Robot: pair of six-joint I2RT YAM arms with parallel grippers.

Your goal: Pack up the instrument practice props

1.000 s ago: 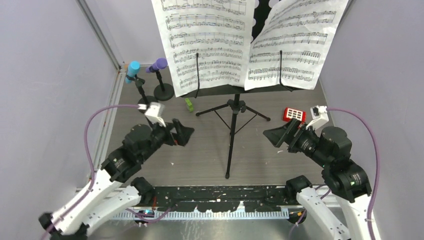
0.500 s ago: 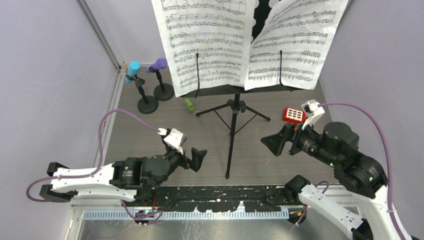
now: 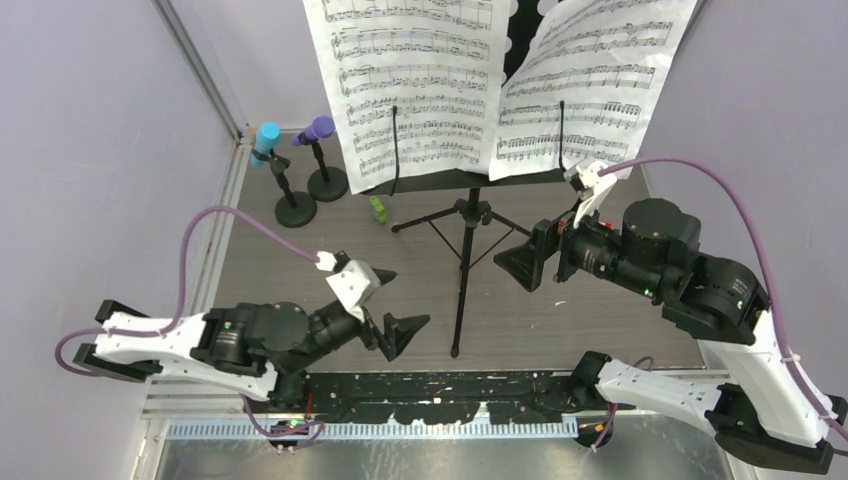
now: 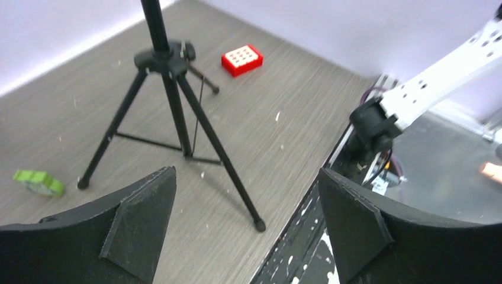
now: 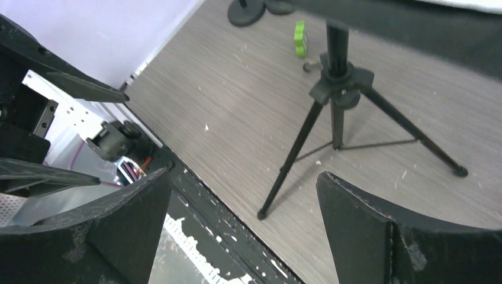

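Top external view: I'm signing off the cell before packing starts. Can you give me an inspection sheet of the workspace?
Surface: grey wood-grain tabletop, scattered white flecks.
Job's things: black perforated-metal music rack on tripod legs, upright mid-table, carrying two white sheet-music pages; purple microphone and cyan microphone, each in a short black round-based holder, far left.
Clutter: small green brick beside the tripod; small red block with white grid on its other side.
Grippers: left gripper and right gripper both open, fingers empty, flanking the tripod.
Cables: purple cable looping off each wrist.
Surroundings: pale lilac walls on both sides; paint-chipped black rail at the near edge.
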